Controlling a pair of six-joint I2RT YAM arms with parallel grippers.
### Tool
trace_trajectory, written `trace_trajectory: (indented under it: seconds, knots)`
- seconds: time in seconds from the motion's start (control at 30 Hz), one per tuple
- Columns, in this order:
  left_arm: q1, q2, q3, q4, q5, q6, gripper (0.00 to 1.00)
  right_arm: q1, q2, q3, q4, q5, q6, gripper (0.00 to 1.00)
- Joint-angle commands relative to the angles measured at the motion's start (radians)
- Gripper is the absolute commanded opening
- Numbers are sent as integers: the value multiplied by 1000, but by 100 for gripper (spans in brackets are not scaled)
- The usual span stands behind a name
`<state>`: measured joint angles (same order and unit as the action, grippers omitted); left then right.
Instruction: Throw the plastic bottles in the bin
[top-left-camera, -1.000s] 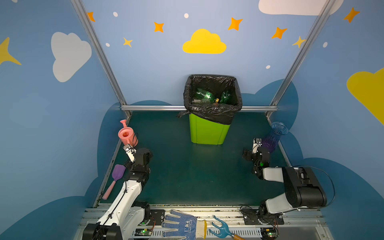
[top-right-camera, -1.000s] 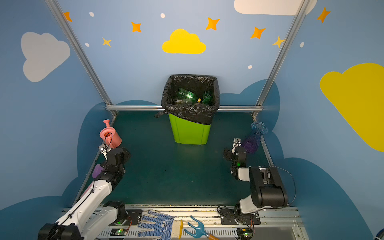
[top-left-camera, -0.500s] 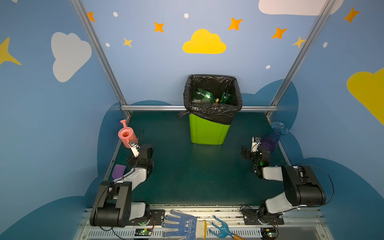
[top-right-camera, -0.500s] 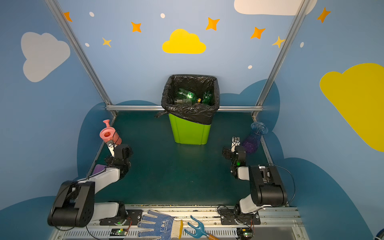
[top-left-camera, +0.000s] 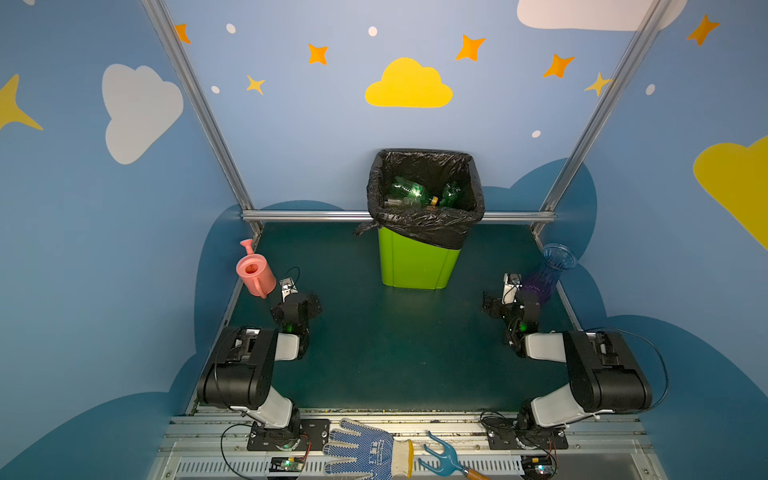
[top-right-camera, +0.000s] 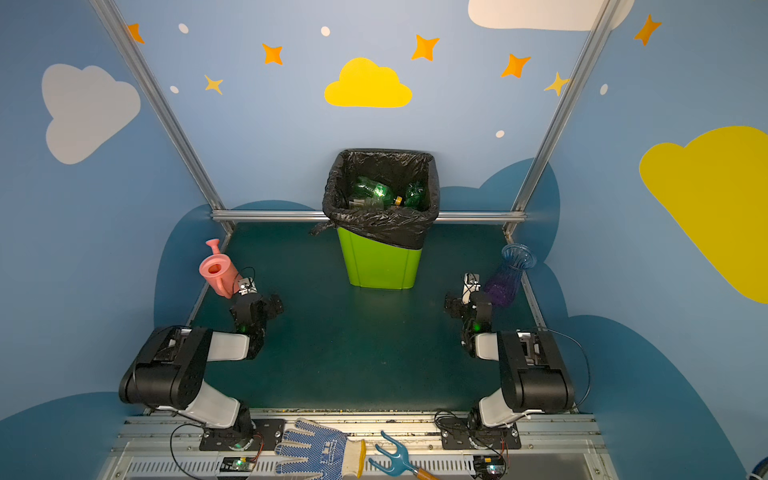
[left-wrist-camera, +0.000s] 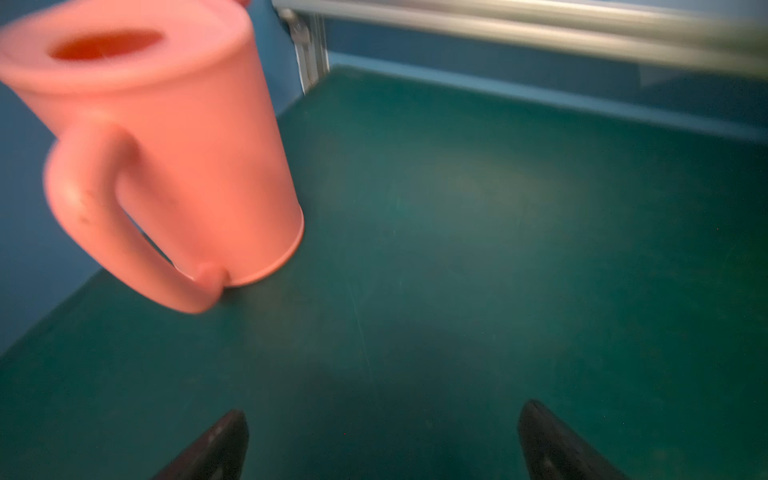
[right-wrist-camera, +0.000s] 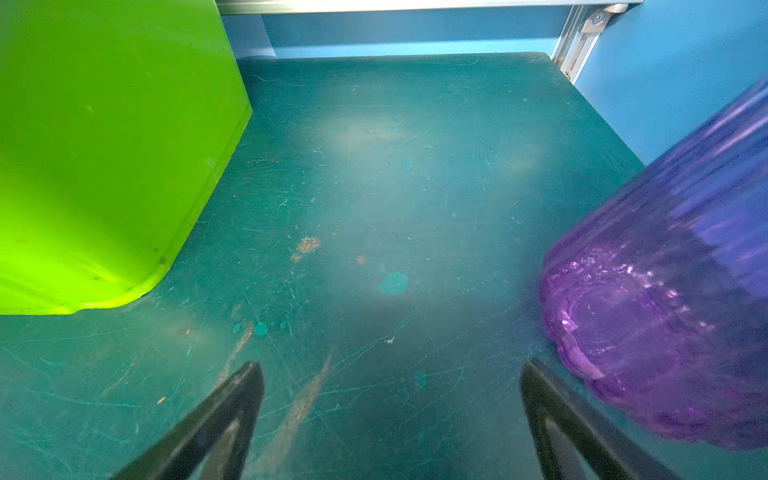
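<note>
The bin (top-left-camera: 417, 262) is standing at the back middle of the table (top-left-camera: 395, 357), ahead of and between my arms, slightly nearer my right. The only bottles (top-left-camera: 409, 193) I am seeing are lying jumbled on their sides inside it. My left jaws and right jaws are both gaping open and empty over bare table, so I am judging there is nothing on it to grasp.

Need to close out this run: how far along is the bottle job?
Done: bottles lie in the bin; none shows on the table. In hand: nothing; left gripper and right gripper are open and empty, low by the watering can and the vase. Left: no bottle in view to pick, so it looks finished.
</note>
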<state>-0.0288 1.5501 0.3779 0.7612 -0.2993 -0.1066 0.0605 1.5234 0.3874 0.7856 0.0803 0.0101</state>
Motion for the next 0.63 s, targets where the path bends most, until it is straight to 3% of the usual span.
trace_trajectory:
  seconds: [0.0,0.07,0.6]
  knots:
    - [9,-20,24,29,28,3,100,-3,-7,16,16,-12,-8,97]
    - [10,-37,43,-35,41,21,100,-3,-8,16,17,-12,-7,97]
    - [10,-33,38,-19,42,22,100,-3,-7,18,14,-14,-8,97]
